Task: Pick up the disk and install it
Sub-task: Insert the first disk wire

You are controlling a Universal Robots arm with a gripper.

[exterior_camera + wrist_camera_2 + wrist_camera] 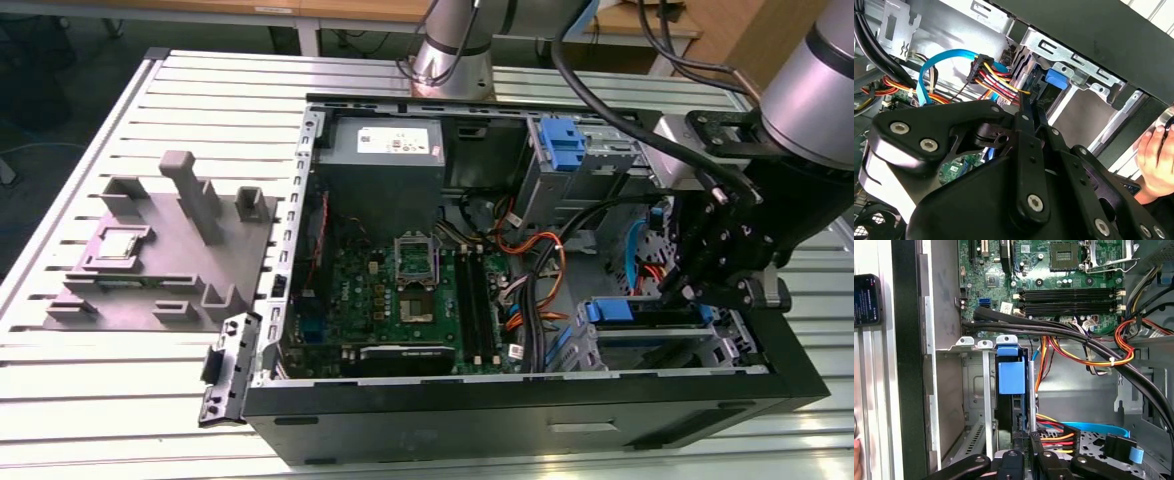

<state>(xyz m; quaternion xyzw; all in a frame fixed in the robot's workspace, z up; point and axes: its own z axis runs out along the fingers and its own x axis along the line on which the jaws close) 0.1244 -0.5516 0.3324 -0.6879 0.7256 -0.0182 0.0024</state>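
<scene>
The disk (627, 312), in its bright blue carrier, stands on edge in the drive cage at the near corner of the open computer case, on the exterior view's right. Its blue tab (1008, 372) faces the motherboard, and the tab (1056, 78) also shows in the second wrist view. My gripper (694, 290) hangs over the disk's other end, inside the case. The black fingers (1028, 440) look close together, with their tips at that end of the disk. In the second wrist view the gripper (1031, 102) reaches past a bundle of coloured wires toward the cage.
Thick black and orange cables (1094, 350) run beside the cage. A grey power-supply box (380, 150) and a second blue carrier (563, 140) sit at the case's far side. A grey fixture block (147, 260) lies outside on the exterior view's left. A person's hand (1154, 160) rests outside the case wall.
</scene>
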